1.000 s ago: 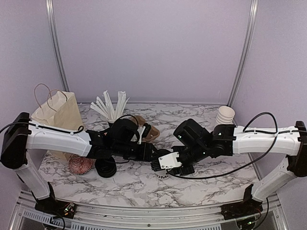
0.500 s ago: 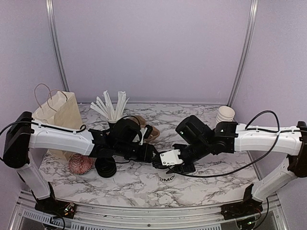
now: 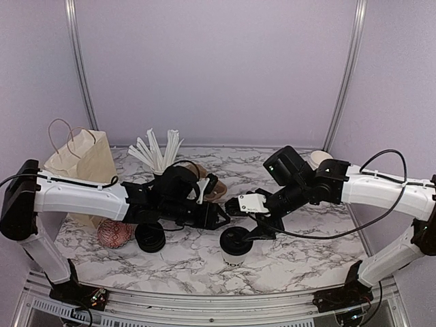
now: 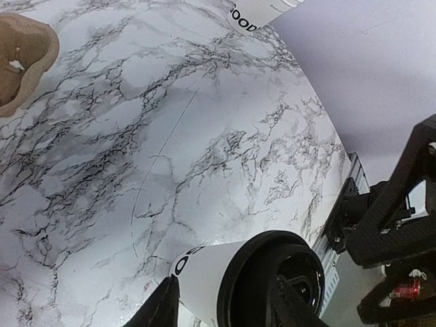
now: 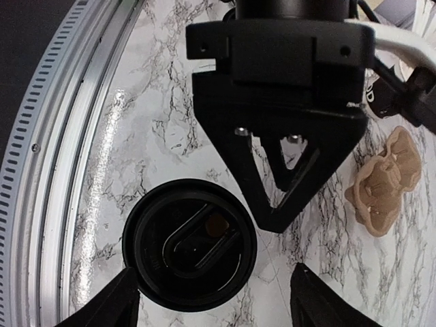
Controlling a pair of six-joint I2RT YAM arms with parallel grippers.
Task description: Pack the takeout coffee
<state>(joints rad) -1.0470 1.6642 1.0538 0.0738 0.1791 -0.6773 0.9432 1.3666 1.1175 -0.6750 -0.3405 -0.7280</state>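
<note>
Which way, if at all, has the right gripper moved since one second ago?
Yes: the right gripper lifted back from the lidded cup, toward the rear wall, jaws now open.

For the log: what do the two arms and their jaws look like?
The left arm and right arm match: white tubular links with black joint housings. A thin black cable runs along each, looping free near the right elbow. Both end in black, angular jaws; a white block sits at the right wrist.

It's a lab booth (aluminium frame (image 3: 77, 68), lilac walls (image 3: 218, 68)).
</note>
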